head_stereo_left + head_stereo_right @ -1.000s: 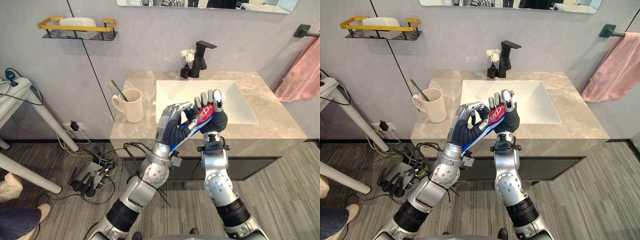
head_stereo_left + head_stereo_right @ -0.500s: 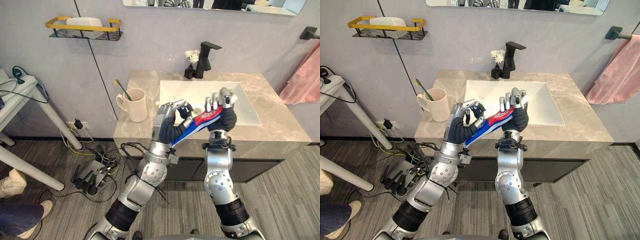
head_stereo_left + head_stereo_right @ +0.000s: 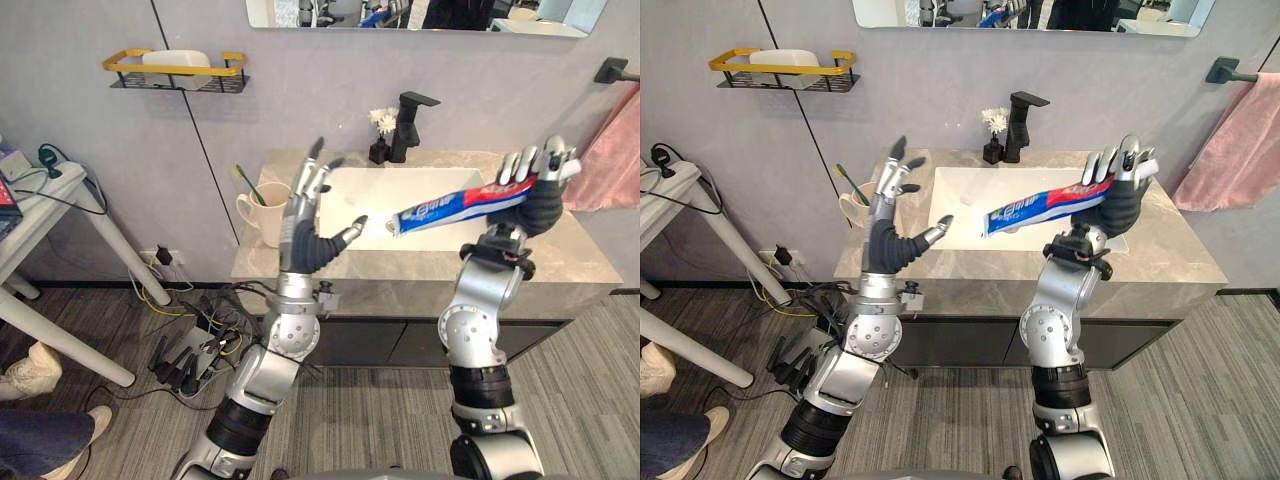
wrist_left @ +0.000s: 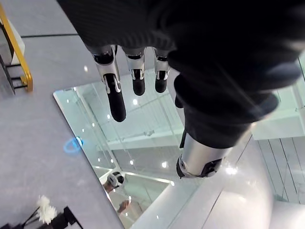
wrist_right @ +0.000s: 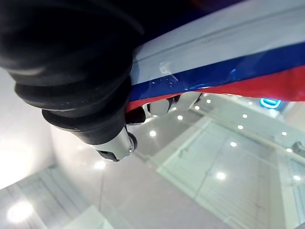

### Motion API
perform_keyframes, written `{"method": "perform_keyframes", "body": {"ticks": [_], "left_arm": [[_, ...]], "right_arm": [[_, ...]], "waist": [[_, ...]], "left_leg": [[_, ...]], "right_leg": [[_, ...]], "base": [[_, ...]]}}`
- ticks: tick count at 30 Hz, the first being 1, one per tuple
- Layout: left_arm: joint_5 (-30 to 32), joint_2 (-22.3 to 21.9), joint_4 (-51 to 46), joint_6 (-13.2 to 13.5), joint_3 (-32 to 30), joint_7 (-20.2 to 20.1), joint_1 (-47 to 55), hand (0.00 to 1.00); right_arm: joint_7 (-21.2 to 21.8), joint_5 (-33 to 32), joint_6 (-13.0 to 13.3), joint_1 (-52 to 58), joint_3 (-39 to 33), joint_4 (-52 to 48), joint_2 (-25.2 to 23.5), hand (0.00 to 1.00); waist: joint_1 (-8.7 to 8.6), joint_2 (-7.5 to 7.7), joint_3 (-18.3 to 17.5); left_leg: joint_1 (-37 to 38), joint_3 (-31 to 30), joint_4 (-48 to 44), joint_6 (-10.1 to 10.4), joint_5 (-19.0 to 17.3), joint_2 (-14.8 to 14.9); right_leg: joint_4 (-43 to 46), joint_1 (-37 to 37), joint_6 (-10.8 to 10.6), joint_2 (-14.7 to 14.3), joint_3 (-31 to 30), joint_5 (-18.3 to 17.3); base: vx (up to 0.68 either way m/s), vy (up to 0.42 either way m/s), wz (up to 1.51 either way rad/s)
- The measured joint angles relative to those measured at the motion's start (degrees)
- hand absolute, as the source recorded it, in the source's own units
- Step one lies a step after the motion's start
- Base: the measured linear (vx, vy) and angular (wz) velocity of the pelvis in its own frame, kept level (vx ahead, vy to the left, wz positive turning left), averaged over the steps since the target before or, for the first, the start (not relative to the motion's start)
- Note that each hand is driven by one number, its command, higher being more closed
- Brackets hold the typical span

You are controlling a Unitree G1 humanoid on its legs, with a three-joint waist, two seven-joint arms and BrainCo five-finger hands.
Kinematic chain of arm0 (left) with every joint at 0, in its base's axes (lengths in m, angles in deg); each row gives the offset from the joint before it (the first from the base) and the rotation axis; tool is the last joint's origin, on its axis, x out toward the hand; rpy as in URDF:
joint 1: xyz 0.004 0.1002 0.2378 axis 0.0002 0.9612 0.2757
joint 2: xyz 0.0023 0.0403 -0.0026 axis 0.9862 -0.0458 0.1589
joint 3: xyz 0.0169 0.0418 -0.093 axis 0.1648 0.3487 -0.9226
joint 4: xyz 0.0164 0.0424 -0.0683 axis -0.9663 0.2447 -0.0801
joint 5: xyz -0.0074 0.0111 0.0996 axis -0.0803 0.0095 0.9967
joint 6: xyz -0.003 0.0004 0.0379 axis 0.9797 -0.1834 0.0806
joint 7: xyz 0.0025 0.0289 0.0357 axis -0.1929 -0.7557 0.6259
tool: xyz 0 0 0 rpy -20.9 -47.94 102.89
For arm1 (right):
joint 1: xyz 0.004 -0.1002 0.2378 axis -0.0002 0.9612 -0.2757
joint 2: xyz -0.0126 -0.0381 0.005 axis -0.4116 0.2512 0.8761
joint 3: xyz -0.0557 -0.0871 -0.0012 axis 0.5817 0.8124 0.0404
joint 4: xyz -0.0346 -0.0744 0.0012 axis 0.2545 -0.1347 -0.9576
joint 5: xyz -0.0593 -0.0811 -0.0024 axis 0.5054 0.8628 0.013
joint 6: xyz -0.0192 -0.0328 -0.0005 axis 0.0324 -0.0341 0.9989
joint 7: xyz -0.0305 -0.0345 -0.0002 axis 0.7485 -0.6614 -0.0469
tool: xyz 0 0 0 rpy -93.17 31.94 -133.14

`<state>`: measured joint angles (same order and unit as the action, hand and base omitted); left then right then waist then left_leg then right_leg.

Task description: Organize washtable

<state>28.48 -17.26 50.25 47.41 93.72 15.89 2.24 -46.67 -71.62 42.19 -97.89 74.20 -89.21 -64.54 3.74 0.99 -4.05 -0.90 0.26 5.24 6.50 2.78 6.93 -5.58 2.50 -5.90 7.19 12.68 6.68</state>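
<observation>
I'm in a bathroom: before me a stone washtable (image 3: 575, 252) with a white sink (image 3: 380, 186) and black tap (image 3: 408, 120), a mirror (image 3: 420, 12) above, a pink towel (image 3: 610, 150) hanging right, a toothbrush mug (image 3: 258, 215) left.

Tabletop (image 3: 560, 255): beige stone slab with a white sink (image 3: 370, 190) set into it.
Left end: cream mug (image 3: 258, 215) holding a toothbrush (image 3: 243, 178). Rear edge, behind the sink: black faucet (image 3: 408, 125), with a small dark vase (image 3: 378, 152) of white flowers just beside it on its left.

The toothpaste tube (image 3: 455, 207) looks glossy plastic, the countertop (image 3: 565, 255) polished stone, the faucet (image 3: 408, 125) matt black metal, the towel (image 3: 612, 150) cloth.
</observation>
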Motion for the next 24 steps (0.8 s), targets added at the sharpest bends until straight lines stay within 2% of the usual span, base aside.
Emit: {"method": "perform_keyframes", "body": {"ticks": [3,7,9,13,16,18,22,24], "left_arm": [[-0.55,-0.04,-2.64,0.15,-2.77,0.07,6.19,0.0],[-2.11,0.01,-2.77,1.08,-4.02,-0.01,13.94,0.0],[-3.02,0.28,-2.09,1.46,-3.0,-0.44,19.53,0.0],[-5.59,1.97,4.99,3.57,0.25,-4.99,25.29,0.0],[-6.64,4.99,15.88,4.29,2.27,-8.84,26.41,0.0],[-6.65,7.1,23.61,4.1,2.31,-11.51,26.54,0.0],[-6.66,9.38,29.49,3.33,1.54,-15.02,26.72,0.0],[-6.67,9.77,29.56,3.29,1.2,-16.44,27.02,0.0]], "right_arm": [[-0.09,0.15,0.07,-8.62,-1.02,5.93,3.35,1.0],[-0.08,0.31,-0.5,-17.56,-0.82,12.99,8.22,1.0],[0.03,0.09,-1.55,-23.04,-0.65,18.54,11.21,1.0],[0.16,-0.6,-3.47,-28.46,2.56,24.87,14.69,1.0],[1.4,-0.51,-6.92,-33.3,9.34,29.08,17.6,1.0],[2.92,-0.23,-9.39,-35.69,11.96,29.96,19.99,1.0],[4.15,2.62,-12.44,-37.64,15.56,31.11,21.79,1.0],[4.86,4.69,-13.56,-37.65,16.0,31.72,22.1,1.0]], "waist": [[0.57,-0.48,0.04],[3.26,-0.59,0.09],[4.43,-0.48,0.21],[7.63,-0.06,0.59],[9.24,1.36,1.63],[9.88,3.94,3.21],[10.01,6.84,4.87],[10.24,7.47,5.32]], "left_leg": [[-0.15,-1.49,0.02,0.06,0.32,-0.01],[-1.18,-3.62,0.02,0.16,0.51,-0.02],[-2.52,-6.67,0.02,0.33,1.19,-0.2],[-3.4,-10.56,0.02,0.6,1.72,-0.34],[-4.95,-12.68,0.01,0.8,2.16,-0.1],[-5.67,-13.94,-0.01,1.05,2.33,0.24],[-6.35,-14.61,-0.02,1.02,2.43,0.07],[-6.47,-14.88,-0.02,1.0,2.44,-0.03]], "right_leg": [[0.0,-0.94,-0.12,0.09,1.63,-0.43],[-0.01,-1.38,-0.11,0.11,3.98,-0.77],[0.0,-2.06,-0.19,0.17,7.0,-1.26],[0.0,-3.55,-0.32,0.03,10.61,-2.29],[0.0,-3.28,-0.14,-0.45,12.61,-2.54],[0.01,-3.32,0.1,-0.92,13.77,-2.91],[0.01,-3.14,-0.01,-0.83,14.45,-3.11],[0.02,-3.17,-0.18,-0.77,14.7,-3.24]], "base": [[-0.03,-0.017,0.27],[-0.02,-0.018,0.33],[-0.01,-0.024,0.63],[0.01,-0.038,0.57],[0.0,-0.051,0.34],[0.0,-0.051,0.26],[0.0,-0.021,0.11],[0.0,-0.013,0.09]]}}
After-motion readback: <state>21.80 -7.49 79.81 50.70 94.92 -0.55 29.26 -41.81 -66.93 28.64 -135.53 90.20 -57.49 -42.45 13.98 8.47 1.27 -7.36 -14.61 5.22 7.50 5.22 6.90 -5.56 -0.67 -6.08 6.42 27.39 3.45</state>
